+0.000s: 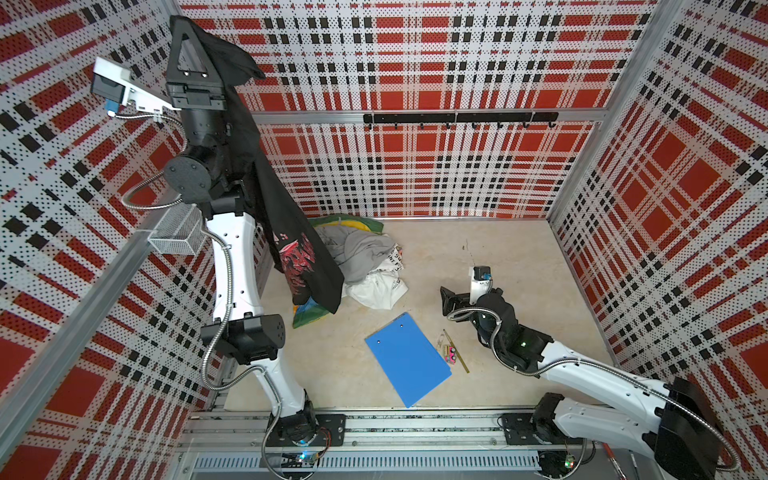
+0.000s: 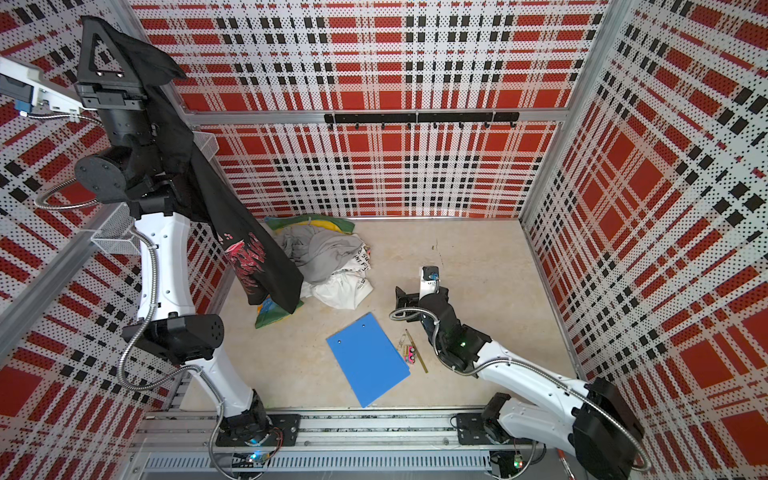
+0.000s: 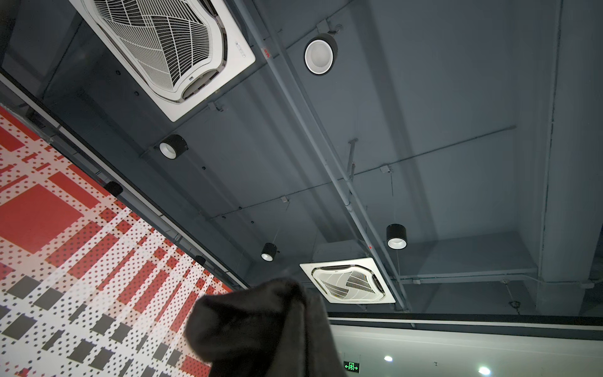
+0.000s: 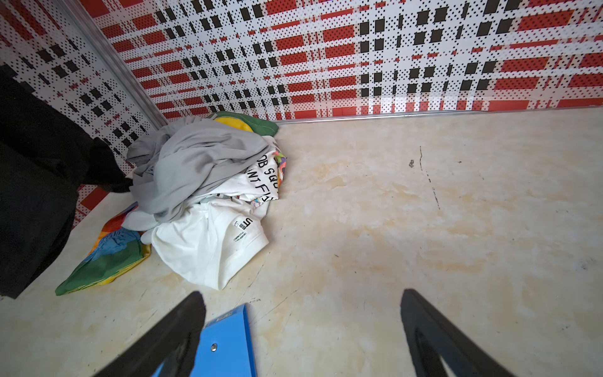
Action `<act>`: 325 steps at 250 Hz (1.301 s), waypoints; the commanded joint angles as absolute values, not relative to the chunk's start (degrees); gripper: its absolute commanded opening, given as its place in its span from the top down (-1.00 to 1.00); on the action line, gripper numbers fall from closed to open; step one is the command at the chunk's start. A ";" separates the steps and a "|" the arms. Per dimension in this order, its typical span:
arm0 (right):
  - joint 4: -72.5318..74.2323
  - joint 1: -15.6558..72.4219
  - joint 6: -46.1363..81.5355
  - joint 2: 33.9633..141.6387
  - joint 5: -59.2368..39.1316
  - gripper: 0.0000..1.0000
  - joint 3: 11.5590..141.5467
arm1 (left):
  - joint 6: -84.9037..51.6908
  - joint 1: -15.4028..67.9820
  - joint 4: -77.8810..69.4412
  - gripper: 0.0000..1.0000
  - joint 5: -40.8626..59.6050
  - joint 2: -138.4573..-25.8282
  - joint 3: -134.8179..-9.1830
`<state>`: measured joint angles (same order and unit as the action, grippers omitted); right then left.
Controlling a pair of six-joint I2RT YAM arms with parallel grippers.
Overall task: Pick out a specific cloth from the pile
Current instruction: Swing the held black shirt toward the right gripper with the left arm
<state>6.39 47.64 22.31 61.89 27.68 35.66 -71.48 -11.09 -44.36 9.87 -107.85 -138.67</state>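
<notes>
Plaid perforated walls boxed in the beige table (image 1: 511, 249). My left gripper (image 1: 185, 25) pointed up, high above it, jaws clamped on the cloth (image 1: 299, 262). The cloth hung lengthwise down that arm, its hem over the pile's (image 1: 361, 253) left edge; I couldn't tell whether it touched. My right gripper (image 1: 448, 300) sat low by the clipboard (image 1: 409, 359), jaws wide apart and empty, well away from the cloth. Swinging the cloth clear of the pile looked like the left arm's job.
</notes>
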 commanded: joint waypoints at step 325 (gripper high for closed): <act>5.28 50.71 28.14 52.34 39.57 -1.00 31.72 | -48.09 32.17 -35.20 1.00 4.69 -115.38 -149.52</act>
<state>3.97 50.46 28.18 53.98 38.02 31.68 -50.33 29.78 -32.69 4.47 -114.76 -147.39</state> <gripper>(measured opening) 0.999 0.048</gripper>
